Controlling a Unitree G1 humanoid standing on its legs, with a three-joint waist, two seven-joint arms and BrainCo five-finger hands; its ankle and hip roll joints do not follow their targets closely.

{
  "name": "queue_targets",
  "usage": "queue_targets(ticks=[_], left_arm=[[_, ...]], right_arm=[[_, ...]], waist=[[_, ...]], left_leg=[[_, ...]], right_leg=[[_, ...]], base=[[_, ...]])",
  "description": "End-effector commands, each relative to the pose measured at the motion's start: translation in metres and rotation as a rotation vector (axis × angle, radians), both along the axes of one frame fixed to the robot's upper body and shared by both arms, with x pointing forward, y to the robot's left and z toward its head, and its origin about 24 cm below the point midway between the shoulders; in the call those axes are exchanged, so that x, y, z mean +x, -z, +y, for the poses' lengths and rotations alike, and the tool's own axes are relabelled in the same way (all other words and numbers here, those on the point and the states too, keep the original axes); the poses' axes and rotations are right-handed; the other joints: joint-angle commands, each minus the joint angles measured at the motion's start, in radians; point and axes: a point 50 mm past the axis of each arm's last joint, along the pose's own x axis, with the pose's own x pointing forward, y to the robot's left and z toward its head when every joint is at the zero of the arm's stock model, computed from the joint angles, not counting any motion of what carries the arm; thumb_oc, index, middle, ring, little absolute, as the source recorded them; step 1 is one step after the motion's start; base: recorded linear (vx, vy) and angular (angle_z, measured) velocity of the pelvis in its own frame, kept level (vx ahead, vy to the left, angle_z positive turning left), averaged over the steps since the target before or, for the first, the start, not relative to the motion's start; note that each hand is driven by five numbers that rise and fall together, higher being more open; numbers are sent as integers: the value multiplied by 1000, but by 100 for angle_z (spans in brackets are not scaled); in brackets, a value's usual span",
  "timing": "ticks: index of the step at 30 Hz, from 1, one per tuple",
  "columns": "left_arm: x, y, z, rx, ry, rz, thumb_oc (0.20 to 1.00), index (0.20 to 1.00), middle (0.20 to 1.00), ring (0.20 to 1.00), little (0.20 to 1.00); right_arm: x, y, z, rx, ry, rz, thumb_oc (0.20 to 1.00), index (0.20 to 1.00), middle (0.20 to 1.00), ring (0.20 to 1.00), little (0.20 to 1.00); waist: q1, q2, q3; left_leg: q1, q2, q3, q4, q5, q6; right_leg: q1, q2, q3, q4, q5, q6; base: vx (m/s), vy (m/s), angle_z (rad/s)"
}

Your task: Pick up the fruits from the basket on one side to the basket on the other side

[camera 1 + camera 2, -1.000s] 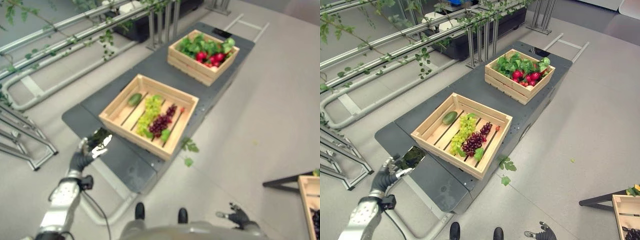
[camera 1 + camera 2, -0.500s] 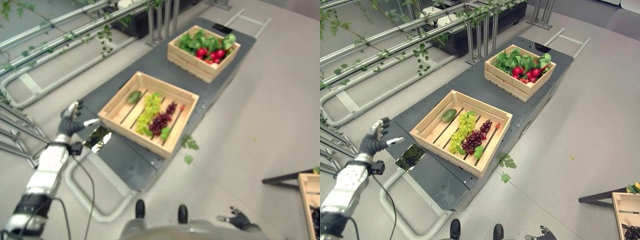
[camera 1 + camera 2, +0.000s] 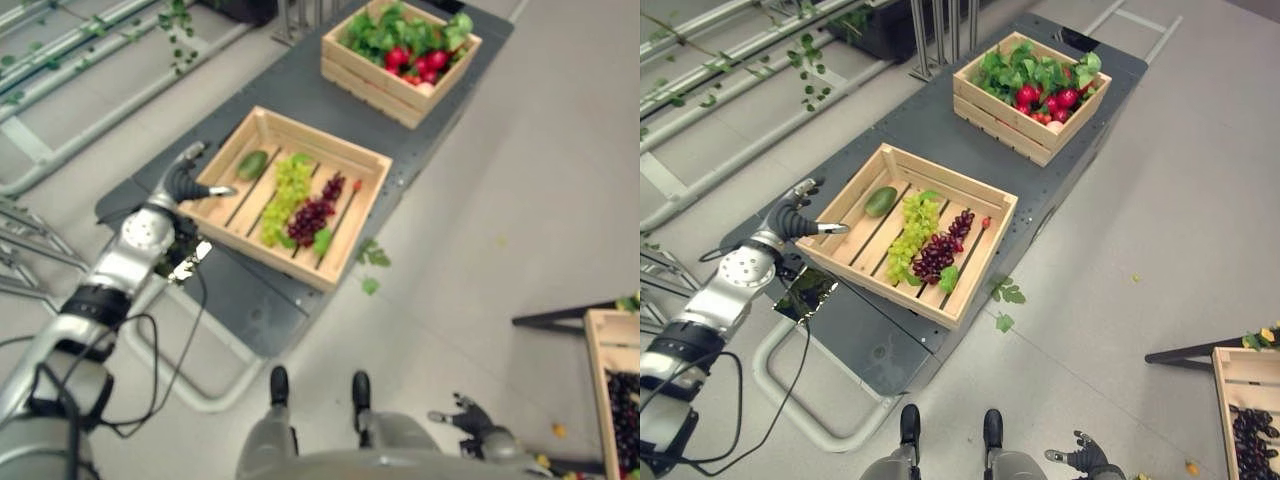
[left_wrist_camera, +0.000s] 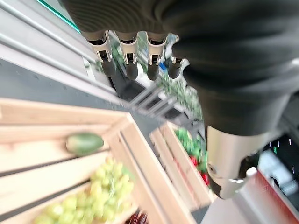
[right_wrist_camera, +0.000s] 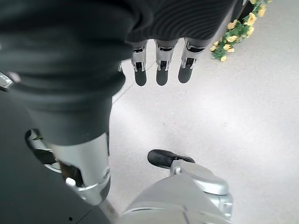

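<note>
Grapes (image 3: pixel 908 238) lie in the crate (image 3: pixel 969 252), the left hand (image 3: pixel 797 218) spread empty at its rim, right hand (image 3: pixel 1080 459) relaxed low.

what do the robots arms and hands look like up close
Both arms are silver-grey metal segments with darker bands at the joints. The left hand and the right hand have a dark ribbed cover over the back and wrist, silver fingers with dark rounded tips, and a thick, mostly dark thumb set apart from them. The right hand's fingers look the same.
</note>
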Motion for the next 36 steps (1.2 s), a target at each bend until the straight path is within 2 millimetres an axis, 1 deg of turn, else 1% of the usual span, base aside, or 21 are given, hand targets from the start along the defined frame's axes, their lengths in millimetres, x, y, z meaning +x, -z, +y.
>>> queue_targets(ticks=[1, 5, 7, 13, 16, 18, 24, 28, 29, 31, 33, 35, 36], left_arm=[[13, -33, 2, 51, -39, -105, 1000, 1000, 1000, 1000, 1000], [19, -29, -1, 66, -59, -84, 1000, 1000, 1000, 1000, 1000], [21, -30, -2, 70, -65, -87, 1000, 1000, 1000, 1000, 1000], [25, -17, 9, 84, -150, -32, 1000, 1000, 1000, 1000, 1000], [27, -15, 11, 88, -171, -21, 1000, 1000, 1000, 1000, 1000], [28, -11, 14, 54, -206, -6, 1000, 1000, 1000, 1000, 1000], [29, -5, 21, 8, -259, 17, 1000, 1000, 1000, 1000, 1000], [29, -7, 26, -24, -292, 15, 1000, 1000, 1000, 1000, 1000], [29, -7, 30, -69, -323, 18, 1000, 1000, 1000, 1000, 1000], [30, -9, 31, -85, -332, 14, 1000, 1000, 1000, 1000, 1000], [33, -18, 34, -127, -355, -5, 1000, 1000, 1000, 1000, 1000], [33, -20, 35, -141, -365, -9, 1000, 1000, 1000, 1000, 1000], [35, -27, 35, -166, -372, -26, 1000, 1000, 1000, 1000, 1000]], right_arm=[[-2, -1, -3, -14, 3, -8, 1000, 1000, 1000, 1000, 1000], [-3, -1, -4, -16, 11, -11, 1000, 1000, 1000, 1000, 1000], [-2, -1, -4, -17, 13, -13, 1000, 1000, 1000, 1000, 1000], [3, -3, -2, -12, 3, -42, 1000, 1000, 1000, 1000, 1000], [5, -4, -1, -13, -6, -52, 1000, 1000, 1000, 1000, 1000], [7, -5, 0, -15, -12, -65, 1000, 1000, 1000, 1000, 1000], [10, -7, 2, -19, -17, -89, 1000, 1000, 1000, 1000, 1000], [11, -8, 1, -23, -14, -99, 1000, 1000, 1000, 1000, 1000], [13, -9, 1, -26, -16, -107, 1000, 1000, 1000, 1000, 1000], [15, -10, 0, -28, -13, -117, 1000, 1000, 1000, 1000, 1000], [20, -12, -1, -32, -7, -140, 1000, 1000, 1000, 1000, 1000], [22, -13, -1, -35, -9, -150, 1000, 1000, 1000, 1000, 1000], [26, -15, -1, -36, -6, -171, 1000, 1000, 1000, 1000, 1000]], waist=[[-8, -14, 1], [-12, -27, 14], [-12, -30, 16], [-24, -47, 41], [-30, -49, 51], [-36, -52, 68], [-46, -53, 89], [-50, -54, 98], [-54, -54, 104], [-56, -54, 107], [-63, -52, 116], [-64, -52, 120], [-68, -50, 126]], left_leg=[[-43, -7, 9, 17, -30, 4], [-76, -9, 9, 22, -21, 6], [-87, -10, 9, 24, -20, 6], [-150, -19, 10, 33, -5, 9], [-167, -22, 12, 35, -1, 10], [-191, -27, 11, 36, 4, 12], [-237, -32, 12, 43, 13, 15], [-261, -35, 9, 43, 18, 15], [-273, -38, 7, 42, 21, 16], [-281, -40, 5, 41, 24, 16], [-303, -42, 0, 41, 29, 16], [-308, -44, -1, 40, 30, 17], [-323, -47, -3, 41, 33, 17]], right_leg=[[-113, -54, 32, 3, 62, 121], [-145, -58, 37, 4, 74, 120], [-156, -59, 39, 6, 78, 121], [-219, -62, 48, 9, 97, 122], [-237, -64, 52, 10, 102, 122], [-266, -66, 62, 11, 111, 123], [-314, -71, 77, 12, 121, 122], [-336, -73, 82, 12, 126, 123], [-348, -72, 85, 12, 131, 123], [-357, -72, 86, 11, 133, 123], [-378, -73, 89, 12, 136, 124], [-382, -73, 92, 11, 137, 124], [-394, -74, 93, 11, 140, 124]], base=[[-58, -2, -1], [-62, 5, 2], [-48, 7, -2], [-52, 13, -1], [-43, 29, -6], [-58, 32, -9], [-32, 27, -4], [-9, 6, -3], [-9, 3, -6], [-6, 3, -2], [0, 0, 0], [0, 0, 0], [0, 0, 0]])
